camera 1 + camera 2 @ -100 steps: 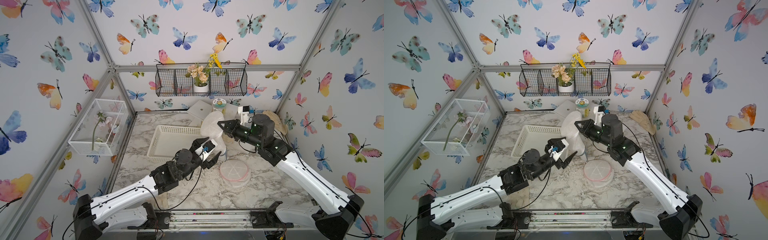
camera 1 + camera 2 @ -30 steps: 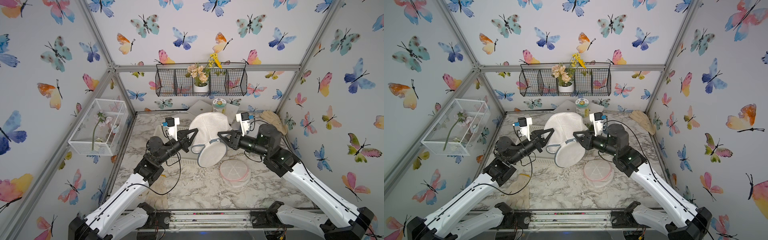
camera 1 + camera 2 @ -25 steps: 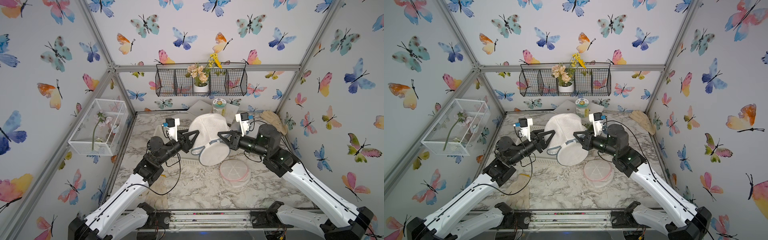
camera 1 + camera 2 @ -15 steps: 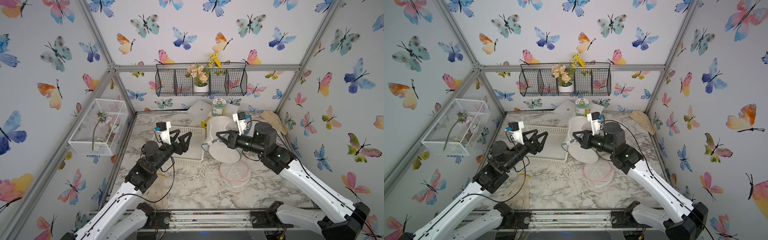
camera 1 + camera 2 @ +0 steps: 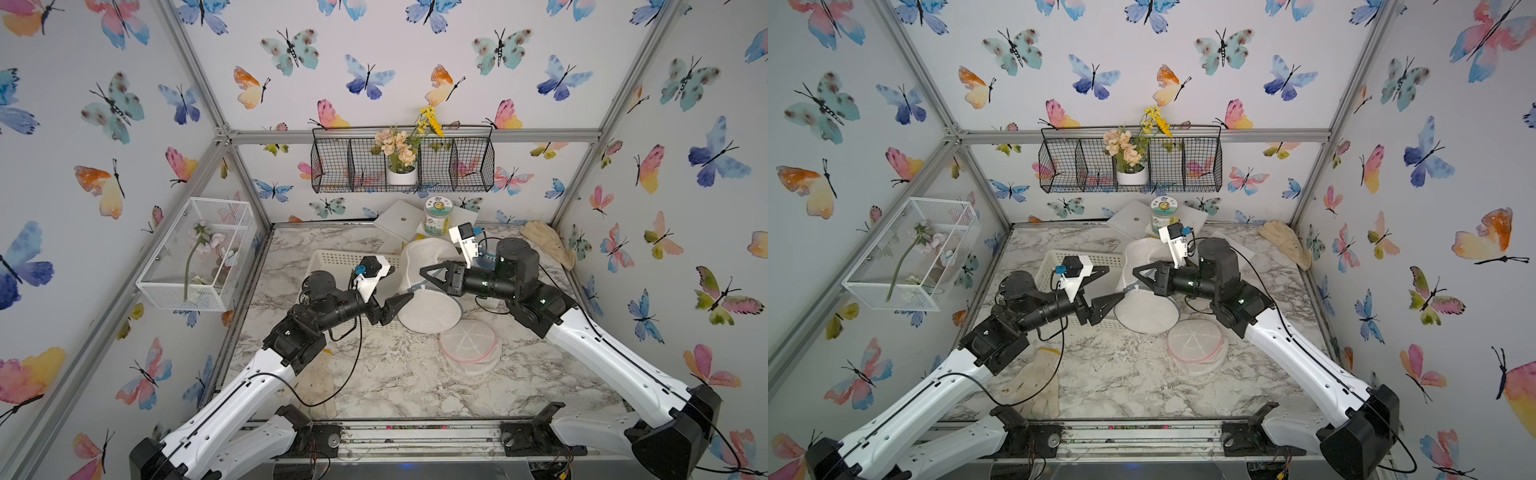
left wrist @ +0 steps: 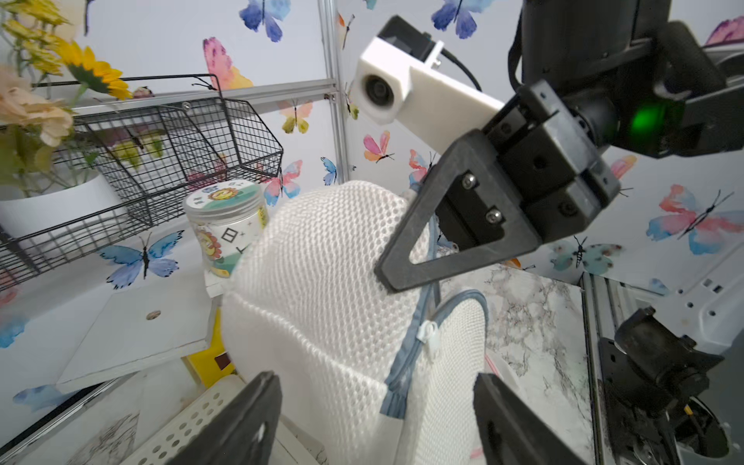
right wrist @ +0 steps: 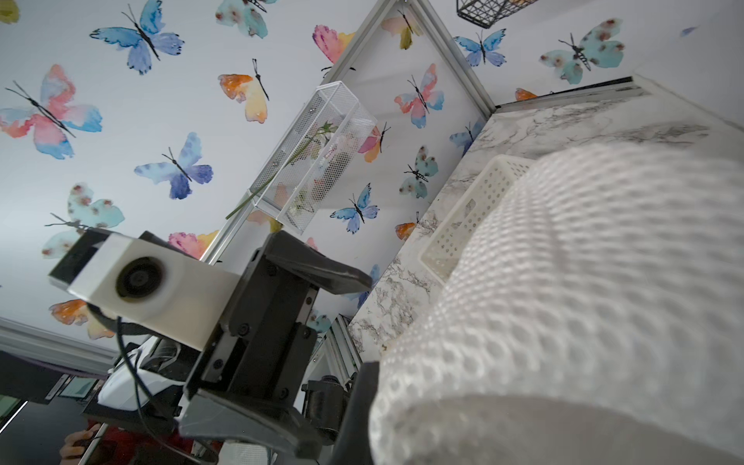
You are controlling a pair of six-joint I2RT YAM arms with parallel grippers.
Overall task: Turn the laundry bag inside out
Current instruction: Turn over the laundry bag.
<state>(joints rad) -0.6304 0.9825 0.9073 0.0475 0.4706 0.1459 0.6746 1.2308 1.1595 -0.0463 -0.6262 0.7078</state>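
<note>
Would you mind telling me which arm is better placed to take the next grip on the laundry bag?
Left, probably. The left gripper is open and empty, aimed at the laundry bag, while the right gripper is shut on its blue edge, so it is occupied.

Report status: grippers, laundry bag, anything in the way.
Left gripper open, jaws spread at the laundry bag. Right gripper shut on the bag's blue-trimmed edge. Close by: white basket, round mesh disc.

The jar (image 6: pixel 225 229) carries a label character resembling 日; other print blurred.
</note>
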